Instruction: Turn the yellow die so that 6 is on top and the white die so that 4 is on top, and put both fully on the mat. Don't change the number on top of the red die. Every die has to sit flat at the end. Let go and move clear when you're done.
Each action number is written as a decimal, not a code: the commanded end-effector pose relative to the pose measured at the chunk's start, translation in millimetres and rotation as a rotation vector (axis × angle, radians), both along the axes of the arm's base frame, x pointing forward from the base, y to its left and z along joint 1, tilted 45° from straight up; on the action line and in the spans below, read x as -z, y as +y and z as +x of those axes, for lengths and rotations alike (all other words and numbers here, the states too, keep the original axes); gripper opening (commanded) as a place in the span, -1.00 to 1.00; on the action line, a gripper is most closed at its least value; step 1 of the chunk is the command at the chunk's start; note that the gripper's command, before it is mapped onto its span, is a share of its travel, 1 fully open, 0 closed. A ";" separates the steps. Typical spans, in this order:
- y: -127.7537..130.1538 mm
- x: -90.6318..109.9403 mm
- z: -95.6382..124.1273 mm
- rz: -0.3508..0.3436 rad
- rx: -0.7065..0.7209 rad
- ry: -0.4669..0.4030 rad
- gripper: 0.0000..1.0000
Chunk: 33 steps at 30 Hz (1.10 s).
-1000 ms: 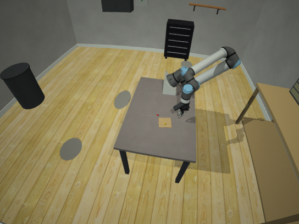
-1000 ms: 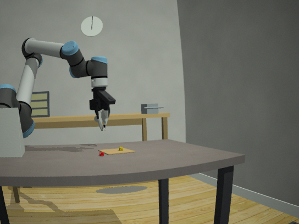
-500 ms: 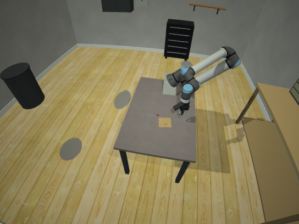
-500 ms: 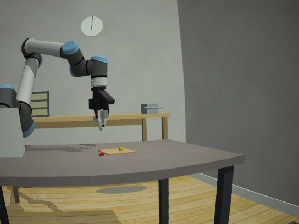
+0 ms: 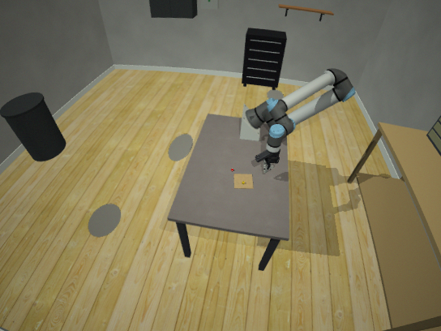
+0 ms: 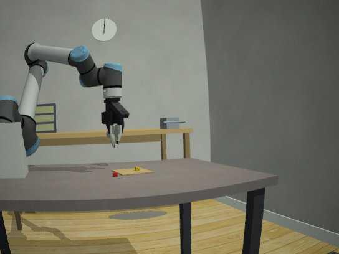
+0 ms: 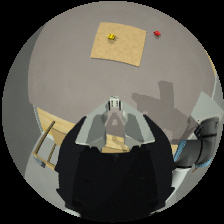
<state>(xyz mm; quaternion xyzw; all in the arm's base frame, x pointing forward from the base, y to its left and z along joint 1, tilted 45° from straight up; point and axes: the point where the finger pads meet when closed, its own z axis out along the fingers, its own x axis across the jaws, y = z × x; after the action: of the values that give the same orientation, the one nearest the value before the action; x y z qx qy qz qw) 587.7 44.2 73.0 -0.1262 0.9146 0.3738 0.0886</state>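
Observation:
My gripper (image 5: 265, 171) (image 6: 116, 145) (image 7: 114, 101) is shut on the white die, a small pale block with dark marks between the fingertips in the wrist view. It hangs above the table, off to one side of the mat. The fingers hide most of this die, and its numbers cannot be read. The yellow die (image 5: 243, 182) (image 6: 137, 169) (image 7: 111, 36) sits on the tan square mat (image 5: 248, 178) (image 6: 124, 172) (image 7: 125, 50). The red die (image 5: 232, 169) (image 6: 115, 175) (image 7: 157, 33) sits on the table beside the mat. The top numbers of both are too small to read.
The grey table (image 5: 203, 191) (image 6: 187, 180) carries the arm's pale base block (image 5: 249, 130) (image 6: 10, 152) at one end. A wooden bench (image 5: 405, 142) (image 6: 140, 132) stands beyond the table's side. A black drawer cabinet (image 5: 263, 57) stands by the wall.

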 end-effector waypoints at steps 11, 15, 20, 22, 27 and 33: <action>-5.1 2.4 1.5 0.020 0.237 0.233 -0.99; -5.4 3.0 1.2 0.025 0.288 0.284 -0.99; -5.7 3.8 0.8 0.033 0.366 0.362 -0.99; -5.8 4.1 0.7 0.036 0.393 0.389 -0.99; -5.9 4.7 0.4 0.044 0.478 0.474 -0.99; -5.9 5.4 0.1 0.055 0.588 0.584 -0.99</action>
<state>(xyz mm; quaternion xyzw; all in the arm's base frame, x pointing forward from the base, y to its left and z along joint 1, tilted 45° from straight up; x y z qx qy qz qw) 584.6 40.7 67.2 0.1857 0.9028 0.3854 -0.0433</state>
